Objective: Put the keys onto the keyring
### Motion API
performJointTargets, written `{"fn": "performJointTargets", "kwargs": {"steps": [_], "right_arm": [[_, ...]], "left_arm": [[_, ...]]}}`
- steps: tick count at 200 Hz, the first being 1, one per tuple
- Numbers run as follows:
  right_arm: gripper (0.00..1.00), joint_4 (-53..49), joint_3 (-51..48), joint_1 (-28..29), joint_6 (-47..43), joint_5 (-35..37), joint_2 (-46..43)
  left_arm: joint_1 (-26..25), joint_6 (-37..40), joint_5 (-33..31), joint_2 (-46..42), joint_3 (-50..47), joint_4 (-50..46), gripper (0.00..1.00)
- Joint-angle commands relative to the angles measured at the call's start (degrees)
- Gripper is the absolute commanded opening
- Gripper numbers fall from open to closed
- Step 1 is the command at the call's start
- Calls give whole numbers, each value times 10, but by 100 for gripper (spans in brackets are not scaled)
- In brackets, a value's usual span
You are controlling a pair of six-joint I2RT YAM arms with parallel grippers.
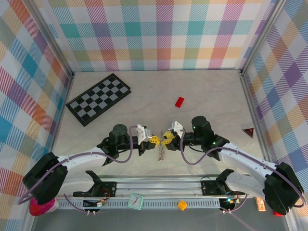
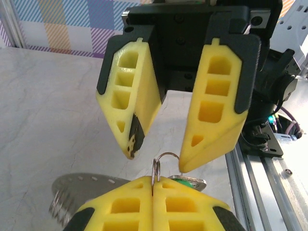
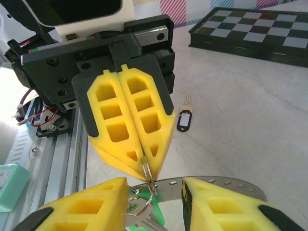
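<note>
Two small silver metal keys are sitting well apart, as we are seeing in the right wrist view. The pale-green-headed key (image 3: 156,215) is showing at the bottom centre of the frame, right against a thin wire loop. The black-headed key (image 3: 184,119) is lying flat on the pale marbled tabletop (image 3: 231,120), just right of centre.

We are finding the silvery-grey metal keyring (image 1: 162,152) in the lower middle of the top view, dangling as a fine chain below the point where the two arms are meeting. The wire loop seems to be its upper end.

The left gripper (image 3: 147,163) is clenching that loop, its yellow fingers pressing flat together. The right gripper (image 2: 156,162) is facing it tip to tip with its yellow fingers spread, straddling the loop and grasping nothing. One of its fingertips is hovering just above the green head; we cannot tell whether it is touching.

Farther out in the top view, a black-and-grey chequerboard (image 1: 98,98) is lying in the upper left of the tabletop. A small red block (image 1: 179,101) is resting above centre, well apart from both grippers.
</note>
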Motion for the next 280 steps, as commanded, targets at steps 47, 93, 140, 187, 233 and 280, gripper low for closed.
{"fn": "performJointTargets", "kwargs": {"steps": [47, 93, 140, 187, 233, 280], "right_arm": [[15, 42, 4, -1, 27, -29, 24], [0, -17, 28, 0, -12, -33, 12], [0, -246, 124, 10, -154, 31, 9], [0, -342, 193, 26, -201, 68, 29], [0, -365, 231, 47, -222, 79, 52], [0, -381, 261, 68, -238, 88, 73]], "left_arm": [[-4, -26, 9, -5, -10, 77, 0], [-4, -9, -22, -21, -1, 28, 25], [-3, 108, -66, -73, 90, -275, 27], [-4, 158, -38, -60, 149, -379, 28], [-4, 164, 24, -47, 161, -370, 28], [-3, 163, 29, -37, 165, -365, 23]]}}
